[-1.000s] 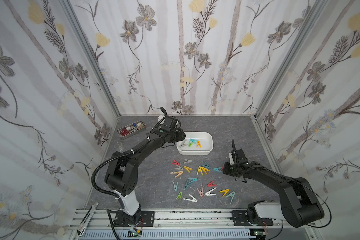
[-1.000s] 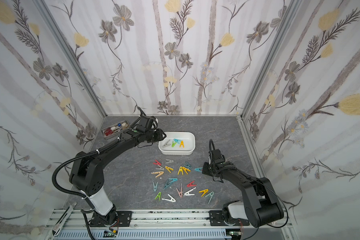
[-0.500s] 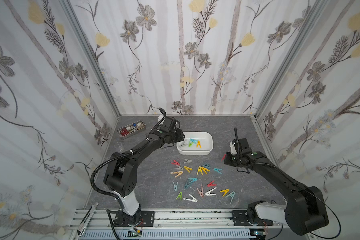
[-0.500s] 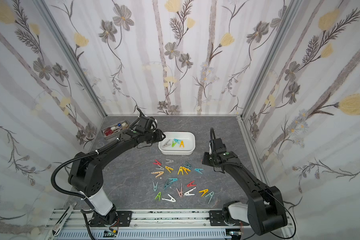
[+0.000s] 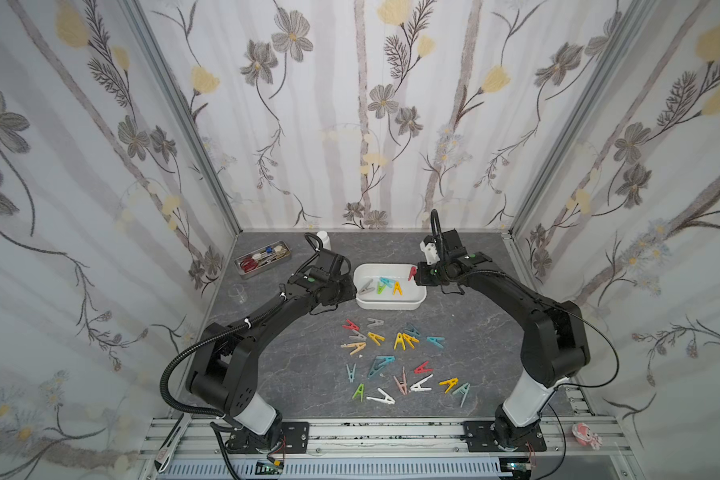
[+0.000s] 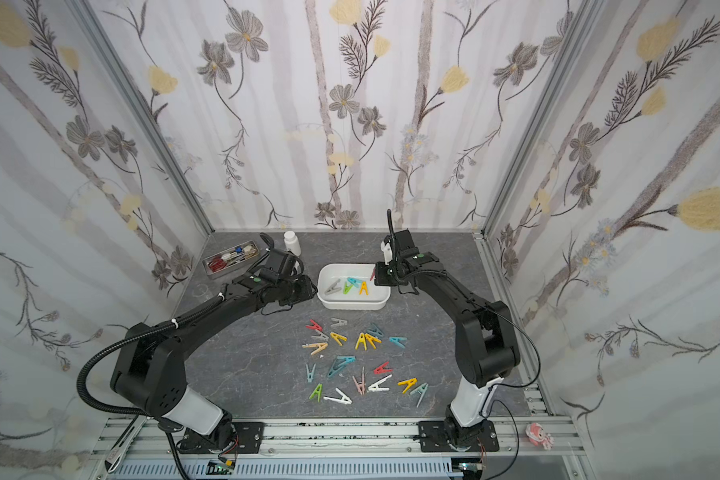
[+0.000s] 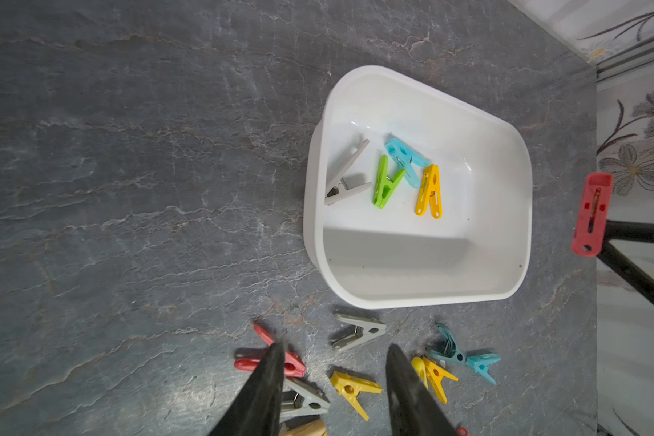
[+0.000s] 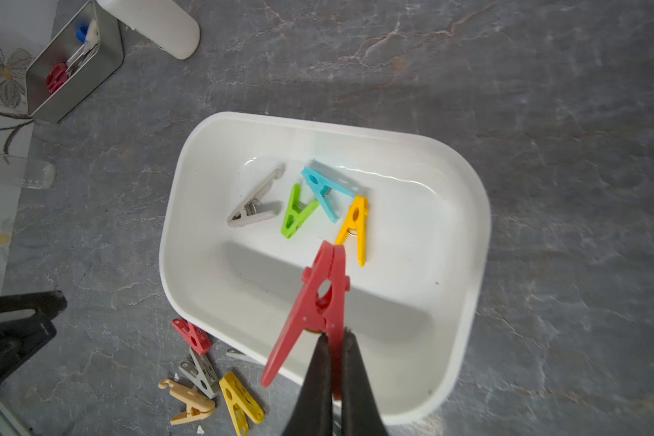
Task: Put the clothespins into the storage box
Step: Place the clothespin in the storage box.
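While in storage box [image 5: 387,304] — four clothespins [image 5: 397,288]

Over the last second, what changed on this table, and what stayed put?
The right gripper, shut on a red clothespin, rose from the pile's edge and swung to the storage box, now over it. The left gripper shifted a little; the box and loose clothespins stayed.

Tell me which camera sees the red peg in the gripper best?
The right wrist view: the red peg looks big and whole, pinched by the right gripper. The left wrist view shows it edge-on; both top views, a speck.
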You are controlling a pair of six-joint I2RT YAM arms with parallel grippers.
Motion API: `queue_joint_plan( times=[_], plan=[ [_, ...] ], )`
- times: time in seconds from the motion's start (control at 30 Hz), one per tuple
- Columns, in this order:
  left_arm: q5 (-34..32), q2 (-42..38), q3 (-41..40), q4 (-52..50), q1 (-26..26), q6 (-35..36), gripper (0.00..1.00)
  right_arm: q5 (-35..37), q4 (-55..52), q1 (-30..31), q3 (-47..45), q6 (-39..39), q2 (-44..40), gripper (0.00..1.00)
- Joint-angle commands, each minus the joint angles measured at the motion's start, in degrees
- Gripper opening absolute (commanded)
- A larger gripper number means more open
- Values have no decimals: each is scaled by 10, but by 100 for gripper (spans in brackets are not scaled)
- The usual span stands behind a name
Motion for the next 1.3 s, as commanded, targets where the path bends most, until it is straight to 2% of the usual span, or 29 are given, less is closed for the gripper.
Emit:
queue_joint_plan(
  times=[0.0, 0.2, 0.43, 0.57, 0.67, 0.73, 1.27],
  plan=[
    [-22, -18, -15, -24, 1, -3, 45, -16, 11, 13, 42, -21, 51, 6],
    [-22, -35, -53, -25, 2, -9, 45, -19, 23, 23, 90, -15, 134, 7],
    [-27, -54, -79, -20, 5, -15, 46, -14, 26, 26, 104, -12, 171, 8],
    [-22, -63, -92, -18, 8, -17, 48, -13, 27, 28, 106, -9, 176, 16],
    [-22, -67, -97, -15, 9, -19, 50, -6, 22, 29, 113, -8, 172, 25],
    [-22, -69, -99, -13, 9, -20, 51, 0, 17, 29, 119, -8, 164, 27],
    [-9, -68, -110, -1, 9, -24, 50, 22, -6, 55, 122, -18, 86, 27]
  ],
)
